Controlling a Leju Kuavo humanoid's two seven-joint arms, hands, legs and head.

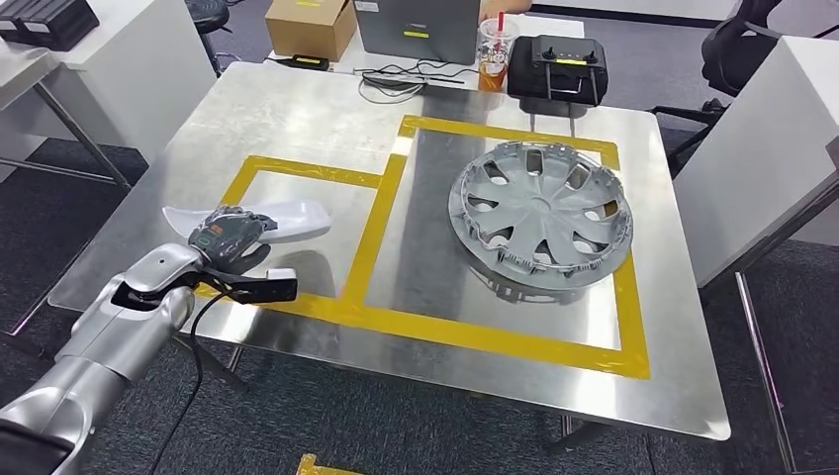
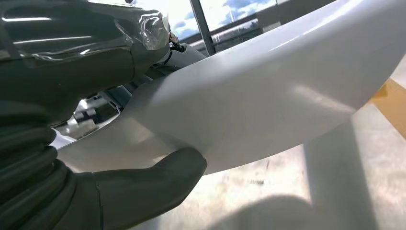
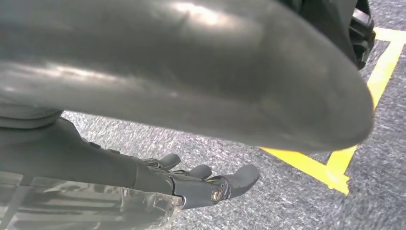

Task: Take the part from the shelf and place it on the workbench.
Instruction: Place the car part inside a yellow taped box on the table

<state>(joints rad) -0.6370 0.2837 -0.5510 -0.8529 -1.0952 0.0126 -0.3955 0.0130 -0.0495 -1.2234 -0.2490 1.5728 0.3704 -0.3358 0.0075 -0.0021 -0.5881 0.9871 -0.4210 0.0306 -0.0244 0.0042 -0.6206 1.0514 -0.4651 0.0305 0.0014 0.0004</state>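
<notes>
At the left of the frame, a white curved part (image 1: 282,220) is gripped by the left hand (image 1: 230,237) low over the metal surface (image 1: 297,109), where early release could tip it onto the yellow tape (image 1: 368,247).

the head view is bright and evenly lit, sharp across most of the frame. the steel bench (image 1: 297,119) shows soft, broad sheen and pale reflections, strongest toward its far side, with no harsh glare. the wheel cover (image 1: 539,216) casts a short soft shadow on its near side, and the left hand (image 1: 230,237) lays a dim shadow on the metal below it. in the left wrist view the white part (image 2: 268,100) is close and soft-focused, with bright washed-out highlights and blown-out windows behind. in the right wrist view the thumb (image 3: 191,72) is a blurred dark mass with dull glints; the carpet (image 3: 287,196) beyond is sharper.
</notes>
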